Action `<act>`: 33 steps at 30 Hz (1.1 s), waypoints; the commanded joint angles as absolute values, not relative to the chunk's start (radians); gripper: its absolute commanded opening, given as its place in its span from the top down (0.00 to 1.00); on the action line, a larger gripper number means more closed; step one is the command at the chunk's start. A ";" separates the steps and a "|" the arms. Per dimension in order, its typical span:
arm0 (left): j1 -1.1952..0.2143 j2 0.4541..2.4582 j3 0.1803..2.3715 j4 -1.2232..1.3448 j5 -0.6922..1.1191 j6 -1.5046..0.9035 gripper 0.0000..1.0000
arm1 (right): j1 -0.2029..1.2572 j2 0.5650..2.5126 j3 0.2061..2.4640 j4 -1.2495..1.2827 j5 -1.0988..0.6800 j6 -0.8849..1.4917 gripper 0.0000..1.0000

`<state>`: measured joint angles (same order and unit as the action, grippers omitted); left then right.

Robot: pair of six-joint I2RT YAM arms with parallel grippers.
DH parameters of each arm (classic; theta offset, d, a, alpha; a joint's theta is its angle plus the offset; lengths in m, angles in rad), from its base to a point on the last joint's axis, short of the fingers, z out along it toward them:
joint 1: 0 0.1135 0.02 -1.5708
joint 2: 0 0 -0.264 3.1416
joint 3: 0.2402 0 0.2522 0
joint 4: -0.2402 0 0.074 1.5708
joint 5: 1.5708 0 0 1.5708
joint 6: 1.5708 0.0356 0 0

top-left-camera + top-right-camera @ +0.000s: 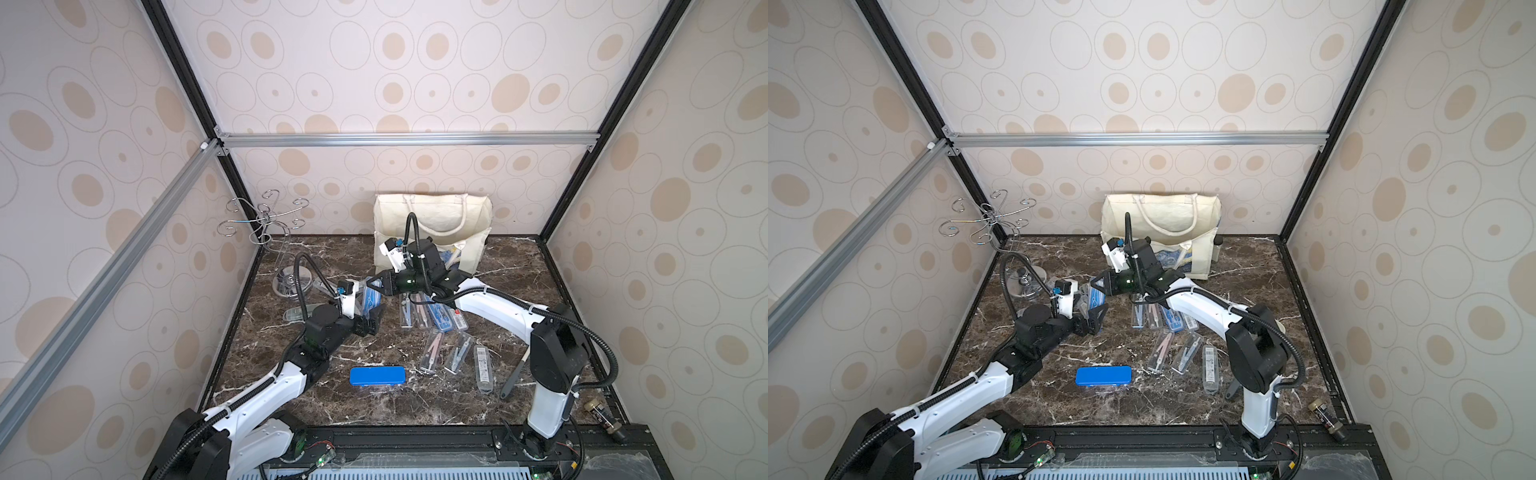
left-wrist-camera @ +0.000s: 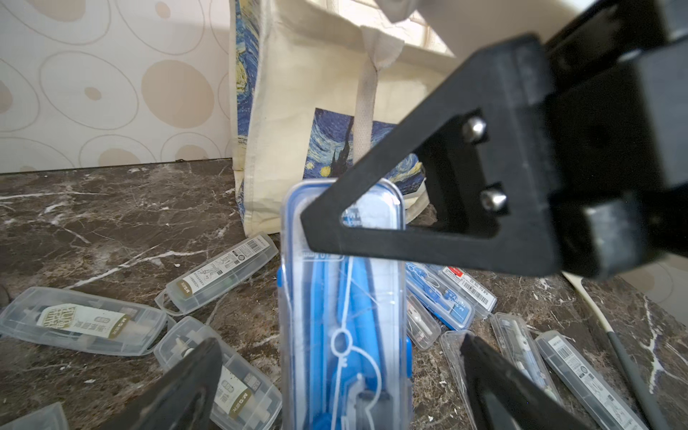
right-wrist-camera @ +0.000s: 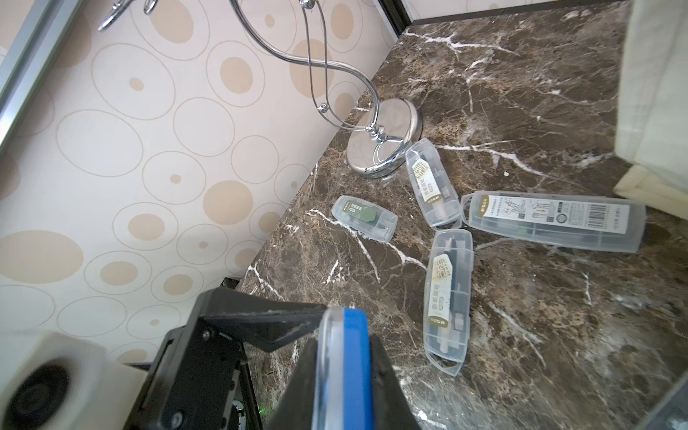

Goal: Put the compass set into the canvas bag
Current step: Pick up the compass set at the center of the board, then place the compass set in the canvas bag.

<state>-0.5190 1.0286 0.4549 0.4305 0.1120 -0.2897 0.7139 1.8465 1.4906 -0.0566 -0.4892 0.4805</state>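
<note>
The compass set (image 2: 342, 298) is a clear case with a blue back and a blue compass inside, held well above the table in both top views (image 1: 371, 297) (image 1: 1094, 297). My right gripper (image 3: 344, 372) is shut on its far end, and the case (image 3: 344, 335) shows edge-on between the fingers (image 2: 409, 208). My left gripper (image 2: 338, 344) is open, its fingers standing either side of the case with gaps. The canvas bag (image 1: 432, 216) (image 2: 316, 74), cream with rope handles and a starry print, stands against the back wall behind both grippers.
Several clear compass cases (image 1: 432, 316) (image 3: 446, 298) lie scattered on the marble table. A blue tin (image 1: 377, 376) lies near the front. A chrome hook stand (image 1: 291, 282) stands at the back left. A dark-handled tool (image 1: 513, 378) lies by the right arm's base.
</note>
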 commanded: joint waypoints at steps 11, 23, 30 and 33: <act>-0.522 0.876 0.399 0.426 0.064 -0.260 0.00 | 0.637 1.784 1.792 -0.243 -0.435 0.319 0.86; -0.523 0.973 0.410 0.410 0.022 -0.311 0.00 | 0.383 1.717 1.942 -0.194 -0.366 0.344 0.87; -0.522 1.104 0.456 0.385 0.037 -0.369 0.00 | 0.240 1.769 1.968 -0.203 -0.268 0.266 0.88; -0.522 1.138 0.454 0.414 0.049 -0.392 0.00 | 0.223 1.820 1.971 -0.203 -0.208 0.202 0.88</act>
<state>-0.5190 1.1210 0.4133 0.3824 0.0360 -0.3515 0.2268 1.7676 1.9491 -0.2153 -0.2737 0.2733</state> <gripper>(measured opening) 0.993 0.194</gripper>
